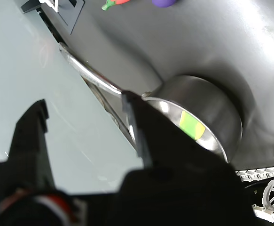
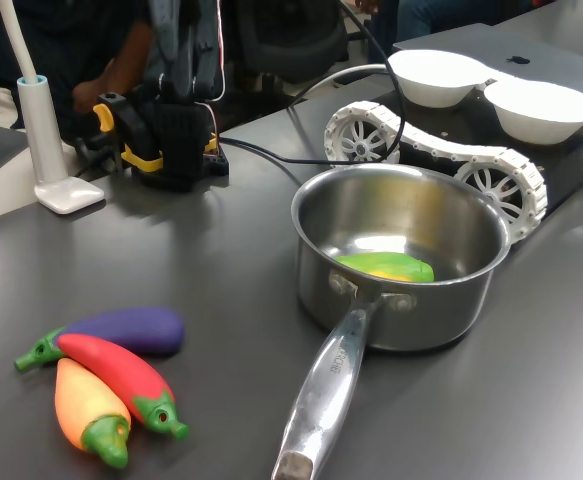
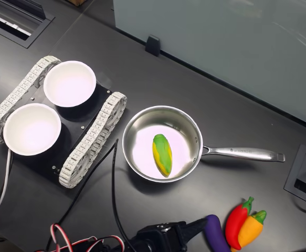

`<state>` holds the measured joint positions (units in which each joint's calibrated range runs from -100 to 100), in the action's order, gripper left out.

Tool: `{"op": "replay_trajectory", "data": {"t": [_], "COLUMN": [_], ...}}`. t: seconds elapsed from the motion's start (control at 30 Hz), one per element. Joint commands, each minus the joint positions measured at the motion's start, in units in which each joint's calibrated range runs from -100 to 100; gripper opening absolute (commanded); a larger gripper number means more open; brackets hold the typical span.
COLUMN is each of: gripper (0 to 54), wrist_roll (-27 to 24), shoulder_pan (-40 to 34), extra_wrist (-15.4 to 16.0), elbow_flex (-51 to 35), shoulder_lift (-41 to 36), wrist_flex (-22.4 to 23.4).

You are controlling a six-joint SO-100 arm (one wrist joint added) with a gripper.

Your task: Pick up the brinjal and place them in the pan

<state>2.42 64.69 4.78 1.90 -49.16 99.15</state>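
- The brinjal [image 2: 136,327] lies on the dark table [image 2: 221,250] at the lower left of the first exterior view, touching the red chili [image 2: 121,375], with the orange pepper [image 2: 86,405] just beside that. The three toys are bunched, so a grasp has to single out the purple one.
- In the second exterior view the same brinjal sits at the bottom edge, right of centre, untouched, so the pick is not yet done.
- The pan [image 2: 316,225] stands upright at mid-frame in both exterior views, handle [image 2: 326,390] pointing away from the tracked rover [image 2: 491,170], its mouth unobstructed for a drop. A green-and-yellow corn toy [image 2: 386,267] already rests inside.
- The gripper [image 1: 87,136] hangs above the table, jaws parted with pale surface visible between them; it holds nothing.
- Two white bowls [image 3: 69,84] sit on the rover at the upper left of the second exterior view, apart from the task.
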Motion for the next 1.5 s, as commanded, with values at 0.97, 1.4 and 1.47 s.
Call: {"op": "replay_trajectory", "data": {"t": [0.97, 1.4, 1.47], "gripper": [30.0, 29.6, 29.5], "wrist_roll": [2.54, 3.66, 3.86], "shoulder_pan": [10.66, 13.41, 13.52], "extra_wrist": [3.8, 3.38, 3.21], "elbow_flex": [9.69, 3.42, 2.42], "shoulder_lift": [16.47, 25.08, 26.0], "wrist_flex": [-12.11, -11.69, -11.18]}}
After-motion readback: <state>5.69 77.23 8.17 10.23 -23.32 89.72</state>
